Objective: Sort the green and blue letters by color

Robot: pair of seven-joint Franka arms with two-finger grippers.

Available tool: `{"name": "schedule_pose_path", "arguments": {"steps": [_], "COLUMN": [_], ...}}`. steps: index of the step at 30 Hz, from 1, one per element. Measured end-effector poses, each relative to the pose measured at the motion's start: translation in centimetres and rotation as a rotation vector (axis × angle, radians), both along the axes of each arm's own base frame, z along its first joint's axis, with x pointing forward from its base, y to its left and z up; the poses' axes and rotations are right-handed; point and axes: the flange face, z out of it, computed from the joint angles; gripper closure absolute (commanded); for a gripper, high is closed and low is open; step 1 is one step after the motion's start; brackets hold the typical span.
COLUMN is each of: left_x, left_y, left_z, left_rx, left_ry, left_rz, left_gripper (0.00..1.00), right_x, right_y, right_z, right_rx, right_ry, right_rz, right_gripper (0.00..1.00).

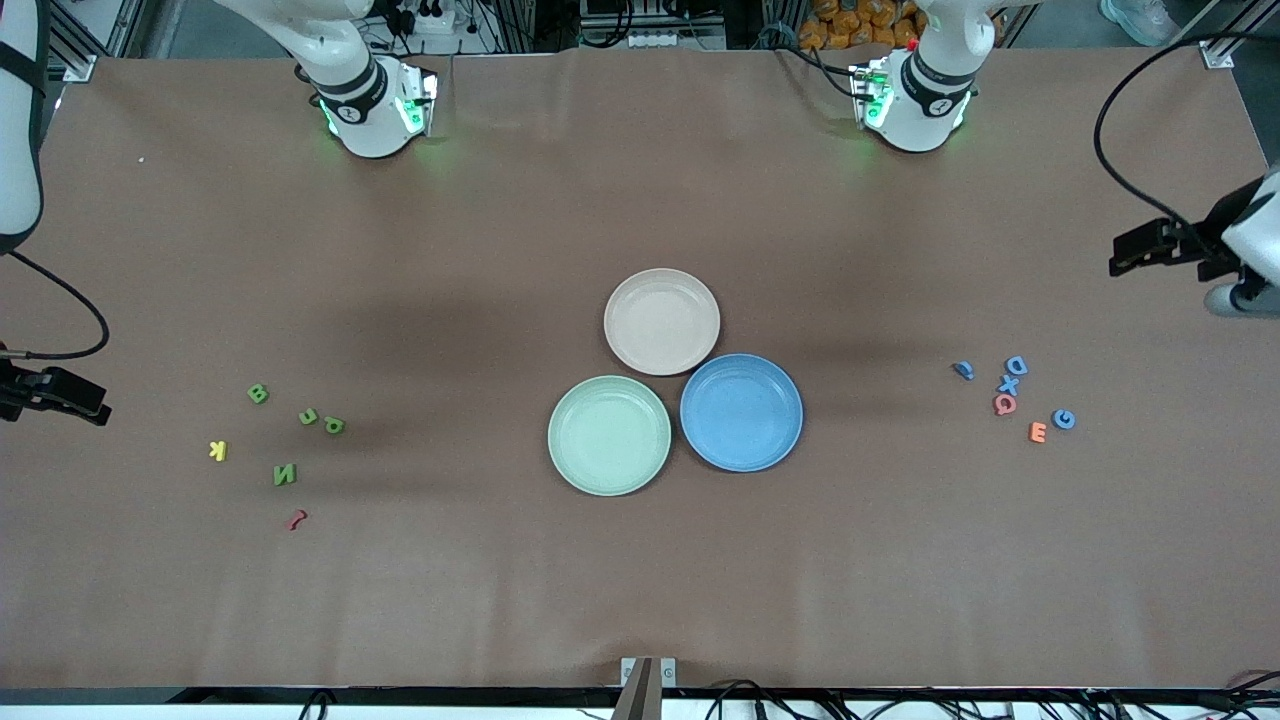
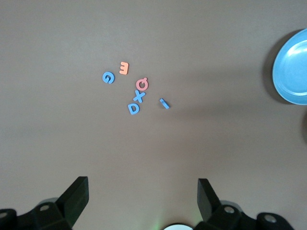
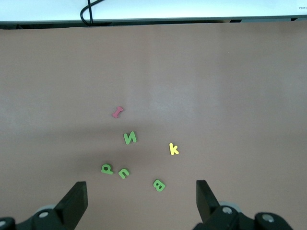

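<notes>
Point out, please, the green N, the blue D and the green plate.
green N (image 3: 130, 138): right wrist view, middle stroke.
blue D (image 2: 133, 109): left wrist view, its body.
green plate (image 1: 609, 435): front view, bare centre.

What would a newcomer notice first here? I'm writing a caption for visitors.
Three plates sit clustered mid-table: a beige plate, with a green plate and a blue plate nearer the front camera. The blue letters lie scattered toward the left arm's end, the green letters toward the right arm's end. The left gripper and right gripper hover open over those clusters.
</notes>
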Motion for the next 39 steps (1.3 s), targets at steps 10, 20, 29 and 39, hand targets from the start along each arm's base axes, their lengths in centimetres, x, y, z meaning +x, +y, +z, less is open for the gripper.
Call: {"name": "schedule_pose_path", "arguments": {"steps": [10, 20, 29, 39], "left_x": [4.8, 3.5, 0.3, 0.7], "left_y": [-0.2, -0.1, 1.6, 2.1], "left_z": [-10.8, -17.0, -18.8, -21.3], "left_rx": [-0.017, -0.016, -0.012, -0.016], "left_ry": [0.056, -0.05, -0.036, -0.038], "left_rz": [-0.013, -0.018, 0.011, 0.021], "left_gripper": [0.0, 0.0, 0.0, 0.0], "right_x": [-0.1, -0.5, -0.4, -0.2], "right_y": [-1.0, -2.8, -2.5, -2.5], "right_z": [0.0, 0.0, -0.1, -0.5], "right_rx": [-0.003, 0.0, 0.007, 0.013], "right_ry": [0.001, 0.0, -0.001, 0.004], "right_rz": [-0.014, -0.046, -0.047, -0.047], "right_gripper": [0.0, 0.0, 0.0, 0.0]}}
